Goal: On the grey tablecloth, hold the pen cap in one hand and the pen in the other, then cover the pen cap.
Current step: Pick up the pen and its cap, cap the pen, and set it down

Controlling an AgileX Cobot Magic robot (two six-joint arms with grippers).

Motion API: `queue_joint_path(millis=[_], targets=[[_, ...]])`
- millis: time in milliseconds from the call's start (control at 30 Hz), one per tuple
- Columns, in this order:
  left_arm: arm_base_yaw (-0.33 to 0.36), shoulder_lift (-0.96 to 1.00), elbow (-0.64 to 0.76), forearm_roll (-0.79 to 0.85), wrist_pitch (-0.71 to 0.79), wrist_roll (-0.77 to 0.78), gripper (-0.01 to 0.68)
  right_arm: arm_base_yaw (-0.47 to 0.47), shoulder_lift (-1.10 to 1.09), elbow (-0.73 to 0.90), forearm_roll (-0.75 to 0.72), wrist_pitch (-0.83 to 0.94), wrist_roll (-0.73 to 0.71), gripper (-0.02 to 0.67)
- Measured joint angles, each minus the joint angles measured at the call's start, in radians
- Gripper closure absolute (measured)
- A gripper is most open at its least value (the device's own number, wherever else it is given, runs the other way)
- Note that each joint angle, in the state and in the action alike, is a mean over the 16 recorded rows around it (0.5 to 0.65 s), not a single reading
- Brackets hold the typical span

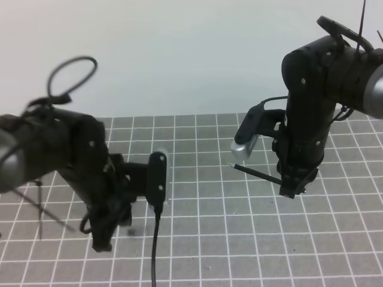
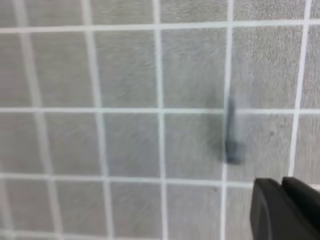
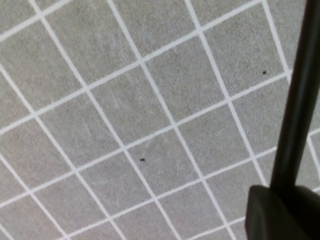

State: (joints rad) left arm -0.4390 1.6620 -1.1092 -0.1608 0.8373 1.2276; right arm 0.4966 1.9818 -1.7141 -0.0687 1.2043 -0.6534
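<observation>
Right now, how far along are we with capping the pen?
Done: the right gripper holds the long thin black pen above the grey gridded tablecloth. In hand: the left gripper is shut beside the short black pen cap, which looks blurred, lying on the cloth, apparently missed. Left: grasp the cap, then fit it onto the pen.

From above, the left gripper [image 1: 103, 244] hides its own fingertips. In the left wrist view the pen cap [image 2: 233, 134] is a blurred dark smear, and the picture's edge cuts the fingers [image 2: 287, 210]. The pen [image 3: 299, 95] runs off the right wrist picture's top
</observation>
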Motion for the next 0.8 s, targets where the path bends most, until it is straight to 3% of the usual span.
queue_joint_path(millis=[400,567,800], targets=[[0.001,-0.134,-0.002,0.029,-0.066,-0.042,0.653,0.000,0.000,0.000,0.036,0.000,0.025,0.587],[0.007,-0.053,-0.046,0.098,-0.113,-0.252,0.589,0.000,0.001,0.000,0.059,0.000,0.024,0.587],[0.028,0.167,-0.219,0.173,-0.055,-0.586,0.438,0.000,0.000,0.000,0.074,0.000,0.023,0.582]])
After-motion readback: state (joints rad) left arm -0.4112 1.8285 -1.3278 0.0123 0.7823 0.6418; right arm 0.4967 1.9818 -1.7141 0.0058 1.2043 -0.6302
